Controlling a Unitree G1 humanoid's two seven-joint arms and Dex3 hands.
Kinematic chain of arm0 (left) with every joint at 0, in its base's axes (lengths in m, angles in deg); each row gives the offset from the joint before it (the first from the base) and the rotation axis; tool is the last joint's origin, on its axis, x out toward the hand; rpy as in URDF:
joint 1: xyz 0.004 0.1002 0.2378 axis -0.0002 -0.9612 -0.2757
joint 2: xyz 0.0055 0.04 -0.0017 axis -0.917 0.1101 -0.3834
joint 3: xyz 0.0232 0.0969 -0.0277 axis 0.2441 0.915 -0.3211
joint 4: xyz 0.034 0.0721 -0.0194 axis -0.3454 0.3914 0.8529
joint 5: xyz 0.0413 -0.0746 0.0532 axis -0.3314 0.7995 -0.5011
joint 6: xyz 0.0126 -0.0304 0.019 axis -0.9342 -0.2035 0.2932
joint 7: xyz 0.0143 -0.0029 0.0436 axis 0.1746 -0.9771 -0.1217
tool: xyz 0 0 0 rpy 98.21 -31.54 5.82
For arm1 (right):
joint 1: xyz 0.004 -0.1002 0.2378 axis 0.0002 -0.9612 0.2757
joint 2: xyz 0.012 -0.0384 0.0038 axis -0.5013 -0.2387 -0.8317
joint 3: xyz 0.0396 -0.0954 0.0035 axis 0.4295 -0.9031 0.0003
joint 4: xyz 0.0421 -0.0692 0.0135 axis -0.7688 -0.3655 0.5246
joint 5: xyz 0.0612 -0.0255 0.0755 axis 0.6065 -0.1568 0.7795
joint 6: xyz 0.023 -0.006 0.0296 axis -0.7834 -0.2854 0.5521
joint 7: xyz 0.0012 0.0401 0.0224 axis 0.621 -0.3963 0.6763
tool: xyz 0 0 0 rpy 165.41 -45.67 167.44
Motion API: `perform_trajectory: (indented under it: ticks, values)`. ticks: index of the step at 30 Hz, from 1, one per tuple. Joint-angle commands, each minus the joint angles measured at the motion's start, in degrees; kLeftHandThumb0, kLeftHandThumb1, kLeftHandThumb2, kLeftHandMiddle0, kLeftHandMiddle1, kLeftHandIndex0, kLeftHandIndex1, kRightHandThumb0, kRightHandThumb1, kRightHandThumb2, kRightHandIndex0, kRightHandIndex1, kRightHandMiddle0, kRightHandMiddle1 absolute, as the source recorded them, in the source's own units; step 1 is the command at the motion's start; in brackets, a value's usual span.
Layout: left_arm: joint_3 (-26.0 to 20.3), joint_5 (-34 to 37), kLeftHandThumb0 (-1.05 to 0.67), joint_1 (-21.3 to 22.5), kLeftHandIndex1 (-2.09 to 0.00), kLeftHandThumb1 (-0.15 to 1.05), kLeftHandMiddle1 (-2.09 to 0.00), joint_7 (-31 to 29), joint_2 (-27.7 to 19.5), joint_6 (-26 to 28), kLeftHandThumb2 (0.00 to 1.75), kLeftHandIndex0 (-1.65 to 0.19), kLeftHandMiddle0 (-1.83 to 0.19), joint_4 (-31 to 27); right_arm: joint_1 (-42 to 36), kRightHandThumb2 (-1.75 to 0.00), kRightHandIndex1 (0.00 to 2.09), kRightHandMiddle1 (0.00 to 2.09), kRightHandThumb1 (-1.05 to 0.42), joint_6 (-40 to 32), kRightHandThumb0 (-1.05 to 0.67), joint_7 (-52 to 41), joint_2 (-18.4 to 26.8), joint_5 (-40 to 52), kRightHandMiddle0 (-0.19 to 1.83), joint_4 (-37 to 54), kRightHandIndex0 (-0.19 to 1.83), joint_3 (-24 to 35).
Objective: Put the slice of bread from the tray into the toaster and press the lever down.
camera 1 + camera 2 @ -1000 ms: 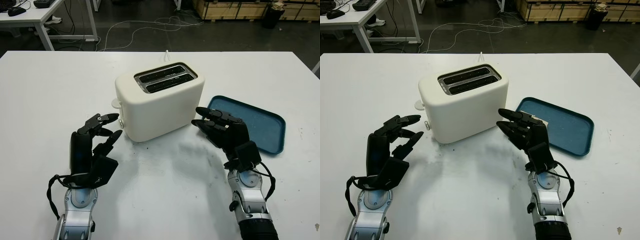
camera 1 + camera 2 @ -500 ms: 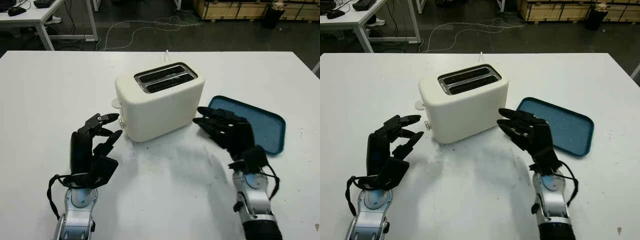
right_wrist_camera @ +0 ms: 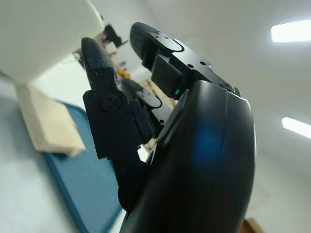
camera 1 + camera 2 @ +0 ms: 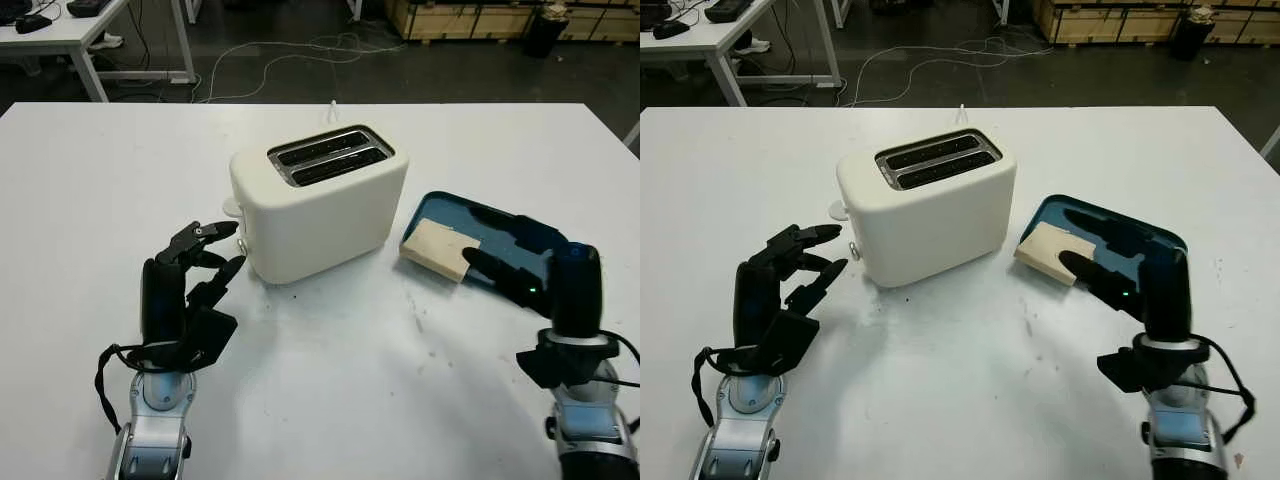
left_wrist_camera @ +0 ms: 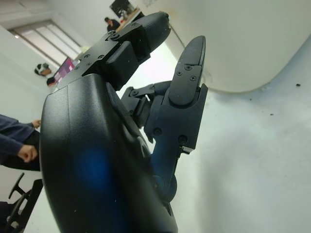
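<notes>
A cream two-slot toaster [image 4: 320, 205] stands mid-table, both slots empty, its lever knob [image 4: 232, 207] on the left end. Right of it lies a blue tray [image 4: 462, 214]. The bread slice [image 4: 440, 248] rests on the tray's near-left corner, beside the toaster. My right hand [image 4: 500, 262] is open over the tray, just right of the bread, its thumb tip close to the slice's edge, and it hides part of the tray. The right wrist view shows the bread [image 3: 48, 124] just past its fingers. My left hand [image 4: 228, 248] is open, left of the toaster below the lever.
The white table [image 4: 330, 380] has free room in front of the toaster and at the far left. A white cable [image 4: 330, 108] runs off the back edge behind the toaster. Beyond are a dark floor, desks and wooden crates.
My right hand has swung right and back from beside the toaster to over the tray, uncovering the bread slice. The left hand has stayed put.
</notes>
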Motion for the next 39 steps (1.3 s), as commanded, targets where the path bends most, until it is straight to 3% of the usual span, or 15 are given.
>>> perform_trajectory:
  ticks: [1, 7, 12, 16, 25, 39]
  values:
    - [-0.2, 0.3, -0.25, 0.3, -0.54, 0.92, -1.28, 0.1, -0.3, -0.9, 0.14, -0.68, -0.59, 0.2, 0.4, 0.00, 0.14, 0.00, -0.80, 0.8, -0.43, 2.5, 2.5, -3.4, 0.71, -1.8, 0.68, 0.2]
    - [-0.2, -0.3, -0.25, 0.4, -0.56, 0.92, -1.28, 0.7, -0.5, -1.3, 0.15, -0.68, -0.59, 0.7, 2.9, 0.00, 0.06, 0.00, -0.78, 0.7, -0.50, 11.0, 9.5, -14.7, 0.61, -9.7, 0.60, -3.5]
    - [-0.2, -0.2, -0.25, 0.4, -0.57, 0.92, -1.28, 0.9, -0.4, -1.7, 0.15, -0.68, -0.59, 1.0, 6.1, 0.00, 0.01, 0.00, -0.78, -2.7, -0.64, 20.1, 15.3, -26.0, 0.54, -15.8, 0.50, -10.3]
    - [-0.1, -0.3, -0.24, 0.1, -0.57, 0.92, -1.28, 0.8, -0.5, -1.4, 0.16, -0.67, -0.58, 0.7, 8.9, 0.00, 0.00, 0.00, -0.73, -6.0, -0.73, 22.3, 18.1, -29.6, 0.45, -20.5, 0.37, -15.8]
    - [-0.1, -0.4, -0.26, 0.6, -0.59, 0.92, -1.27, 1.2, -0.5, -1.7, 0.15, -0.67, -0.58, 1.4, 14.8, 0.00, 0.00, 0.00, -0.69, -6.1, -0.76, 24.3, 20.1, -29.1, 0.35, -29.6, 0.28, -24.4]
    - [-0.1, -0.1, -0.26, 0.7, -0.61, 0.92, -1.28, 0.9, -0.6, -1.8, 0.15, -0.66, -0.58, 1.2, 18.5, -0.01, 0.02, 0.01, -0.70, -8.0, -0.66, 25.5, 20.2, -28.6, 0.39, -32.8, 0.33, -29.8]
